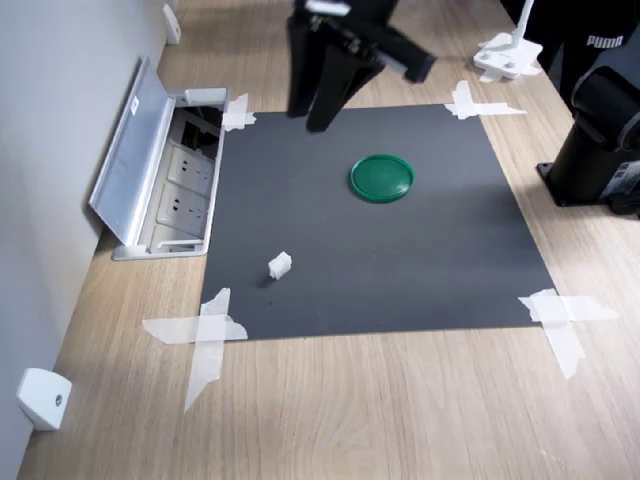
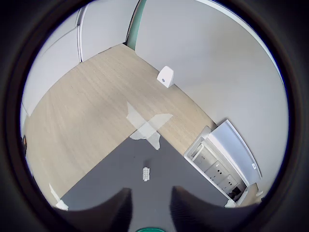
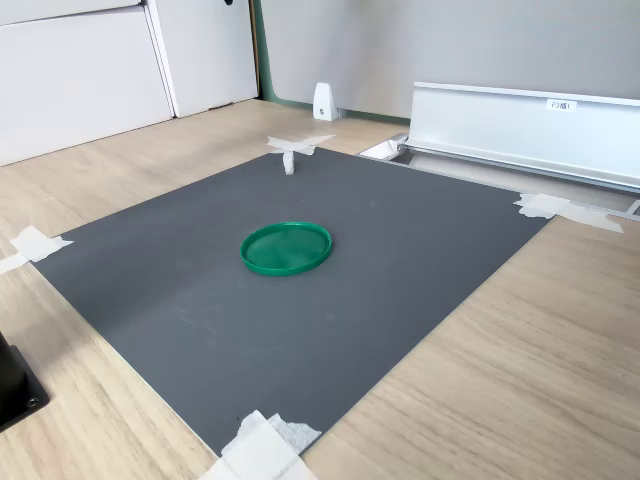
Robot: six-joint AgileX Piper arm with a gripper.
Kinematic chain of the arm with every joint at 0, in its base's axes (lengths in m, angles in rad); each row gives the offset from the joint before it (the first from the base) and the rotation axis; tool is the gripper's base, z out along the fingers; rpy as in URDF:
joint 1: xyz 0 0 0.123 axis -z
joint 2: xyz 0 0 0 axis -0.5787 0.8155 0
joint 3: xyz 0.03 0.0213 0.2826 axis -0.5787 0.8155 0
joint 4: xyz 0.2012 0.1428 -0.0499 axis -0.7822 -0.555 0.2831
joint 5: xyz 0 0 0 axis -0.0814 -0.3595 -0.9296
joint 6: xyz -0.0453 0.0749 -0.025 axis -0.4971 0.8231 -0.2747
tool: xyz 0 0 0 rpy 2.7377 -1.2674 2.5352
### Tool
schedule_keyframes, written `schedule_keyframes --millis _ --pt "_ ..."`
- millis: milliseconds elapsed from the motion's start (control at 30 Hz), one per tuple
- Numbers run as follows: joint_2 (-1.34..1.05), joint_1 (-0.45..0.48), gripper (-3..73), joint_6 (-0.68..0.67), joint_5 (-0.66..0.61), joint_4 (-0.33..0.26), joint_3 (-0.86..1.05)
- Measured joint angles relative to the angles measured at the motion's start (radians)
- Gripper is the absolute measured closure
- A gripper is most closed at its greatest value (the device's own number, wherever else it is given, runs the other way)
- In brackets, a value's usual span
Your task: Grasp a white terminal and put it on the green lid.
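White terminal (image 1: 280,265) not yet grasped; green lid (image 1: 381,177) bare.
Terminal lies loose on the dark mat (image 1: 420,270) near the mat corner by the open socket box (image 1: 170,190), well apart from the mid-mat lid. Tool (image 2: 150,205) hangs raised over the mat's far edge, fingers parted, holding nothing.

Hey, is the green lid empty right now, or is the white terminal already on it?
Empty. The green lid holds nothing in both exterior views; the white terminal lies apart on the dark mat.

Matt dark mat (image 1: 400,250), woodgrain table (image 1: 400,400), glossy plastic green lid (image 1: 381,178)
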Motion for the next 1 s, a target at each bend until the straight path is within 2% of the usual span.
schedule_keyframes --millis 133,267,500,667,1000 --pt "0.053 -0.004 13.7 0.003 -0.011 0.009 -0.044" --pt "0.121 -0.004 6.1 0.052 -0.065 0.016 -0.12" --pt "0.232 -0.004 4.7 0.101 -0.174 0.018 -0.288" --pt "0.3 -0.017 5.8 0.094 -0.22 0.03 -0.315" --pt "0.407 -0.053 6.6 0.093 -0.206 0.059 -0.315"
